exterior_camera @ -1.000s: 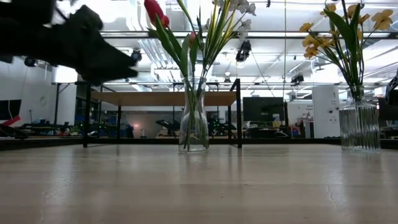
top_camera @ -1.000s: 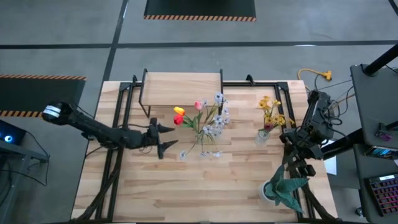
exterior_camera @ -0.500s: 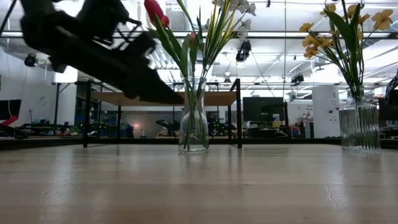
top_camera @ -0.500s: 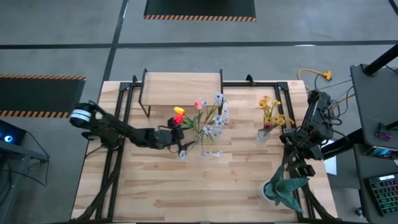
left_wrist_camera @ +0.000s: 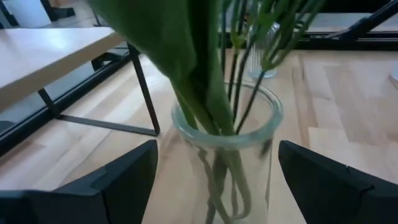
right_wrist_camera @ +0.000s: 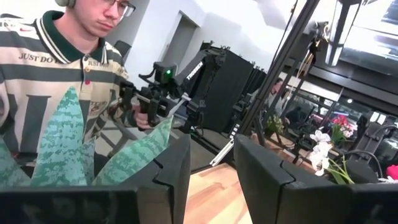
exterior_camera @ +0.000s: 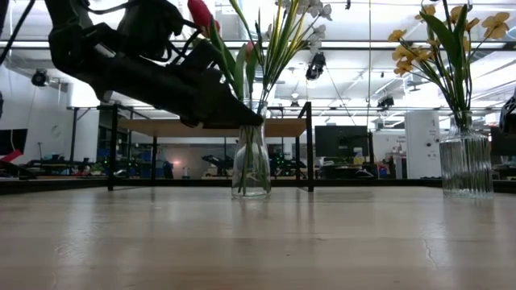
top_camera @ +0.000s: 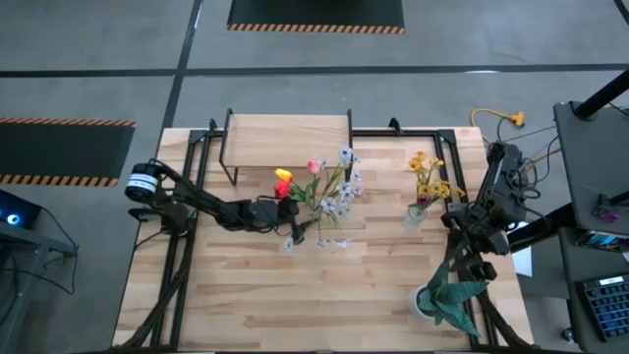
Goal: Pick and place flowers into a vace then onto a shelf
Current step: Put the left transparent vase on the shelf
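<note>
A clear glass vase [top_camera: 324, 234] stands on its base on the table and holds a red tulip [top_camera: 282, 189], a yellow tulip [top_camera: 283, 175], a pink tulip [top_camera: 314, 165] and pale blossoms [top_camera: 344, 192]. My left gripper [left_wrist_camera: 217, 149] is open and level. Its fingers [left_wrist_camera: 118, 180] stand on either side of the vase's neck [left_wrist_camera: 227, 124] with a gap on both sides. In the low view the left gripper [exterior_camera: 242, 117] reaches the vase [exterior_camera: 251, 157] from the left. The shelf [top_camera: 288, 128] stands at the far edge. My right gripper [right_wrist_camera: 211, 180] waits at the table's right edge, its fingers a narrow gap apart.
A ribbed glass vase [top_camera: 418, 211] with yellow blooms [top_camera: 428, 172] stands right of centre and also shows in the low view [exterior_camera: 466, 165]. A green spiky potted plant [top_camera: 447, 295] sits at the near right corner. A person in a striped shirt [right_wrist_camera: 56, 62] is beyond the table.
My left gripper has gone toward the table's right edge and down, from well left of the clear vase to its neck, and its open fingers now stand on either side of it. The vase and flowers have stayed in place.
</note>
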Robot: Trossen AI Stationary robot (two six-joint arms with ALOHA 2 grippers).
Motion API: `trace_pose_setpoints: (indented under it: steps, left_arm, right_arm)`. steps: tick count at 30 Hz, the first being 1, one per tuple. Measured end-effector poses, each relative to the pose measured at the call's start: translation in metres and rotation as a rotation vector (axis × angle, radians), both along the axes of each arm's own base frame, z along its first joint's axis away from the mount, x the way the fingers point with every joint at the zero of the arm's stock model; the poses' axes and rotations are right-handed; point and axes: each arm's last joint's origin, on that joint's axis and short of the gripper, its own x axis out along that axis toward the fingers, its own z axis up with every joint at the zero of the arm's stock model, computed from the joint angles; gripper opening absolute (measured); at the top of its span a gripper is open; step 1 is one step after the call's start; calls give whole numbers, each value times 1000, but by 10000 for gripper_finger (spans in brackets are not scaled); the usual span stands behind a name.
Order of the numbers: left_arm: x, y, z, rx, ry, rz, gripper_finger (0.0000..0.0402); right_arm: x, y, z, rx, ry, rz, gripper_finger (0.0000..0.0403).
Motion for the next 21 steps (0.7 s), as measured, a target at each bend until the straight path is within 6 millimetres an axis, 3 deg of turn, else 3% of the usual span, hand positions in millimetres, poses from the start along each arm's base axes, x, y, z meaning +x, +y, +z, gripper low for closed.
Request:
trace_pose_setpoints:
  steps: [12, 21]
  left_arm:
    - [4, 3, 6, -13, -33, 11, 309]
    - [4, 4, 6, -34, -39, 19, 250]
  right_arm:
    - [1, 1, -1, -11, 5, 1, 114]
    - [1, 1, -1, -11, 5, 1, 114]
